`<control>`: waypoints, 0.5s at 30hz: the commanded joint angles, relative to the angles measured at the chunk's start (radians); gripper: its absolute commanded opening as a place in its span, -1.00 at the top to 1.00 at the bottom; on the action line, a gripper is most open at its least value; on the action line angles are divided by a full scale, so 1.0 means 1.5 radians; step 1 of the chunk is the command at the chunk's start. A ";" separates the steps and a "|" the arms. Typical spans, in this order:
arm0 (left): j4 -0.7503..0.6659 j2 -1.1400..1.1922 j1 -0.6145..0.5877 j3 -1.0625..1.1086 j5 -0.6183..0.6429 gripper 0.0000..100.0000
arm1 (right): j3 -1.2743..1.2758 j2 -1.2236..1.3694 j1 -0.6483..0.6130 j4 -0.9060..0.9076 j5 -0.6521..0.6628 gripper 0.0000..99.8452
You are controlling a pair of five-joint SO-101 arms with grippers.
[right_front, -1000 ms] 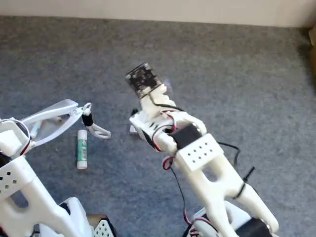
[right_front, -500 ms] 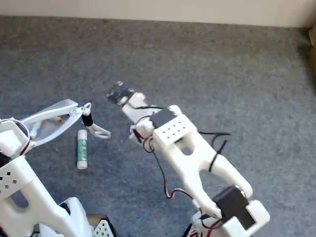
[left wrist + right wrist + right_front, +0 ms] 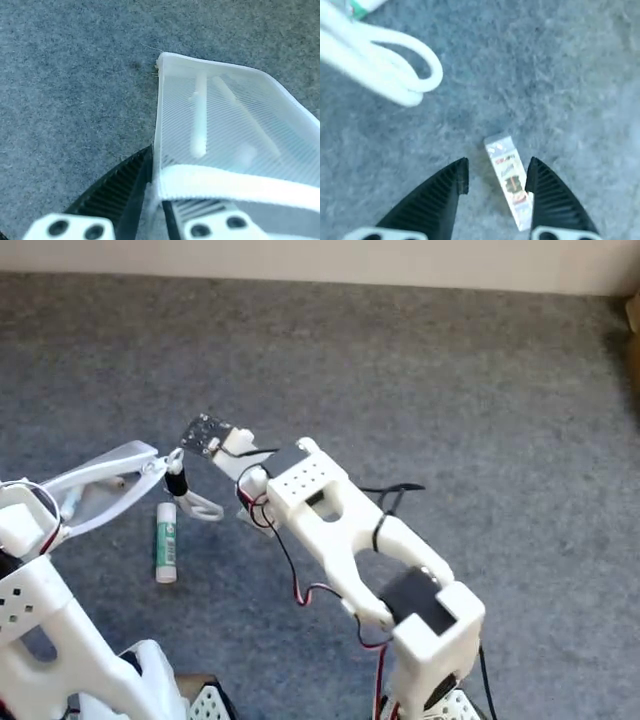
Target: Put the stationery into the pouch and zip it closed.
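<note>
Movement overhead: the right arm [image 3: 340, 530] had swung left toward the pouch [image 3: 100, 475] and glue stick [image 3: 166, 542]. Left gripper [image 3: 156, 172] was clamped on the pouch's rim, with pens [image 3: 199, 120] inside. Right gripper [image 3: 496, 175] gaped empty, straddling a small packet [image 3: 510, 185] — pickup seemed next.

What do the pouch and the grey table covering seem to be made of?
The pouch looks like translucent white plastic or fine mesh, probably soft: it has close ribbed lines, and pen shapes show through it. The table covering looks like grey felt or short-pile carpet with a matte finish: its fibres are fuzzy and mottled.
</note>
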 commanded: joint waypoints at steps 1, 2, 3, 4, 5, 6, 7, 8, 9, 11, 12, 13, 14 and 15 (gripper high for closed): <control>-0.016 -0.003 -0.006 0.006 -0.003 0.99 | -0.071 0.014 0.013 0.009 0.010 0.64; -0.020 -0.003 -0.006 0.007 -0.003 0.99 | -0.079 0.025 0.018 0.009 0.010 0.64; -0.020 -0.003 -0.006 0.007 -0.003 0.99 | -0.085 0.035 0.023 0.009 0.010 0.64; -0.020 -0.003 -0.006 0.007 -0.003 0.99 | -0.092 0.047 0.027 0.010 0.010 0.64; -0.020 -0.003 -0.006 0.007 -0.003 0.99 | -0.098 0.058 0.028 0.010 0.010 0.64; -0.020 -0.003 -0.006 0.007 -0.003 0.99 | -0.103 0.068 0.029 0.010 0.017 0.64; -0.020 -0.003 -0.006 0.007 -0.003 0.99 | -0.105 0.078 0.029 0.011 0.033 0.64; -0.020 -0.003 -0.006 0.007 -0.003 0.99 | -0.105 0.087 0.029 0.011 0.047 0.64; -0.020 -0.003 -0.006 0.007 -0.003 0.99 | -0.104 0.096 0.030 0.012 0.059 0.64; -0.019 -0.003 -0.006 0.007 -0.003 0.99 | -0.103 0.110 0.031 0.012 0.071 0.64; -0.019 -0.003 -0.006 0.007 -0.003 0.99 | -0.103 0.114 0.034 0.015 0.071 0.64; -0.019 -0.003 -0.006 0.007 -0.003 0.99 | -0.106 0.119 0.039 0.026 0.071 0.64; -0.019 -0.003 -0.006 0.007 -0.003 0.99 | -0.107 0.122 0.042 0.039 0.072 0.65; -0.019 -0.003 -0.006 0.007 -0.003 0.99 | -0.107 0.123 0.044 0.050 0.078 0.65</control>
